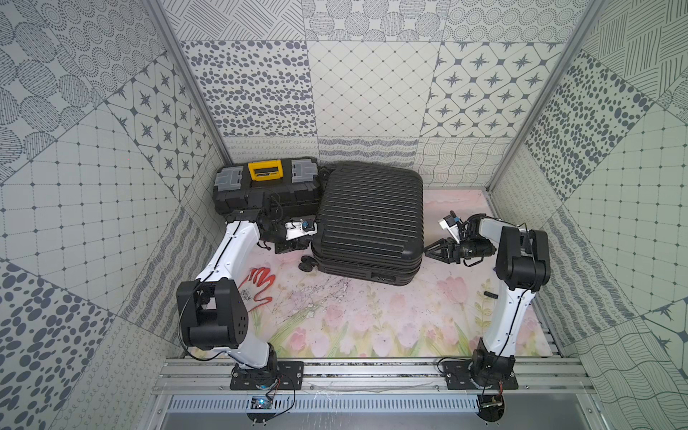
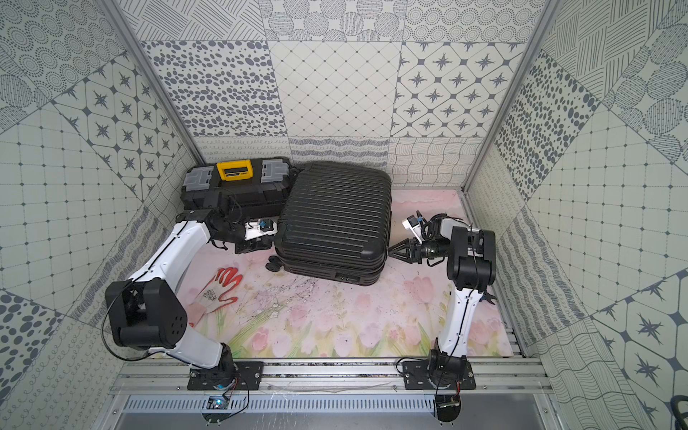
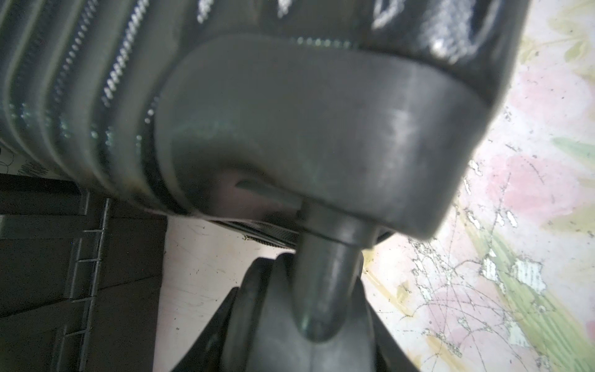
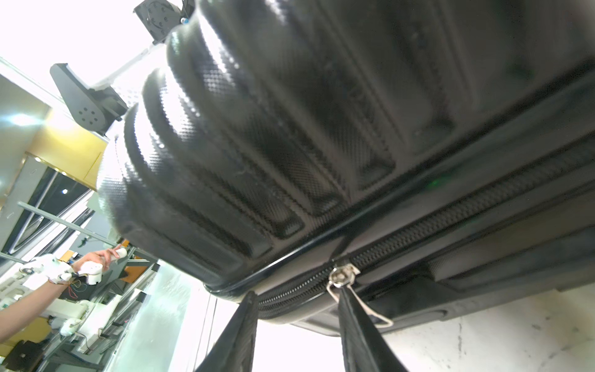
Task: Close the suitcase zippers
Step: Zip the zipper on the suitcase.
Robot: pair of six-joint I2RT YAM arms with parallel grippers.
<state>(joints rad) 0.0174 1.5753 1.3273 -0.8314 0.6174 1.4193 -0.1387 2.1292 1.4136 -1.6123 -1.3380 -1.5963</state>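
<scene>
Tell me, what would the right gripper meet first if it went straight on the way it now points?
The right gripper would most likely meet the suitcase side, at the zipper track beside its silver slider.

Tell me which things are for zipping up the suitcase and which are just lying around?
For the job:
suitcase
zipper
zipper pull
right gripper, next to the pull
left gripper, at a wheel

Just lying about:
toolbox
red-and-white glove
flowery mat
</scene>
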